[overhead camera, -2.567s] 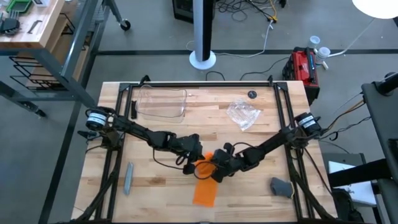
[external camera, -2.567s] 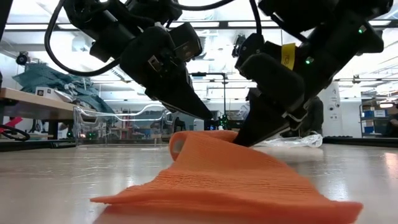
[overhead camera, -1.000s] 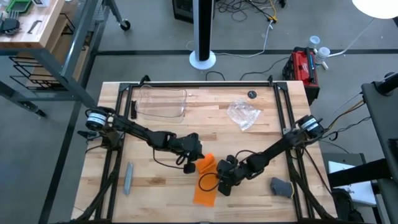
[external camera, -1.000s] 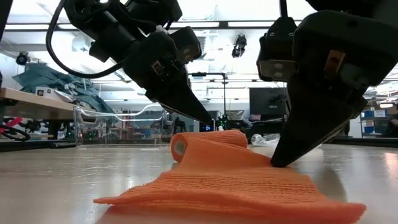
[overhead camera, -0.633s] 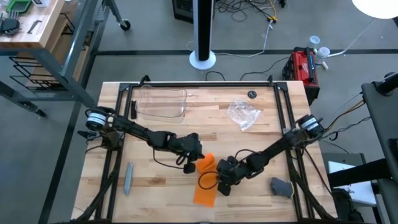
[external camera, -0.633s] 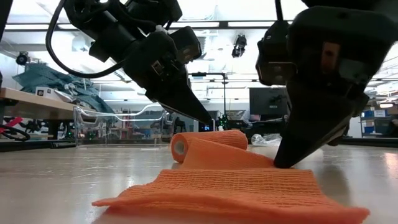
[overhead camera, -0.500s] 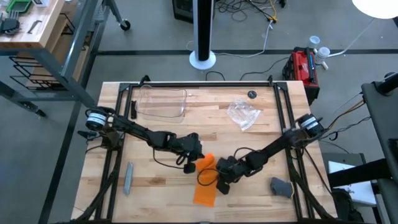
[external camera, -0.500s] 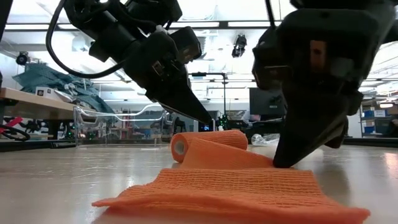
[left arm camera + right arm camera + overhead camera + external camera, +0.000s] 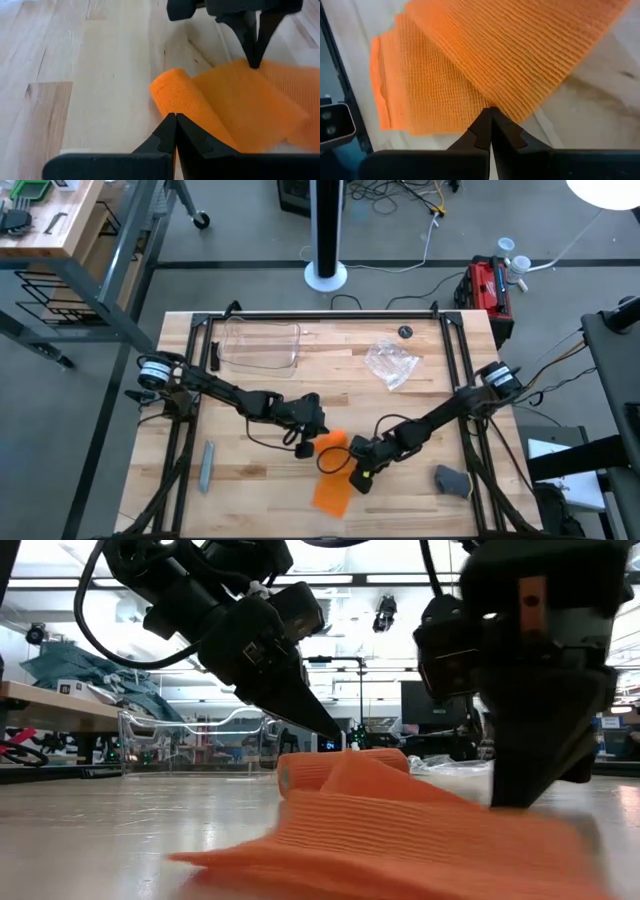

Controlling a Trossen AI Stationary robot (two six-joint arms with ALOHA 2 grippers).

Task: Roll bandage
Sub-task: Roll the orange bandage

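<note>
High view: the bandage point(image 9: 332, 470) is seen low at centre, half rolled; soft, light cloth (easily rucked). Both grippers, left point(image 9: 309, 443) and right point(image 9: 361, 476), are pinched closed at its edges, best held there.

My right gripper point(image 9: 362, 477) has slid along the bandage point(image 9: 331, 480), whose loose strip now humps up off the counter point(image 9: 250, 470).

The bright orange fabric bandage point(image 9: 331, 472) lies near the wooden table's point(image 9: 260, 400) front edge, its rolled end between the left gripper point(image 9: 308, 448) and right gripper point(image 9: 361, 476).
</note>
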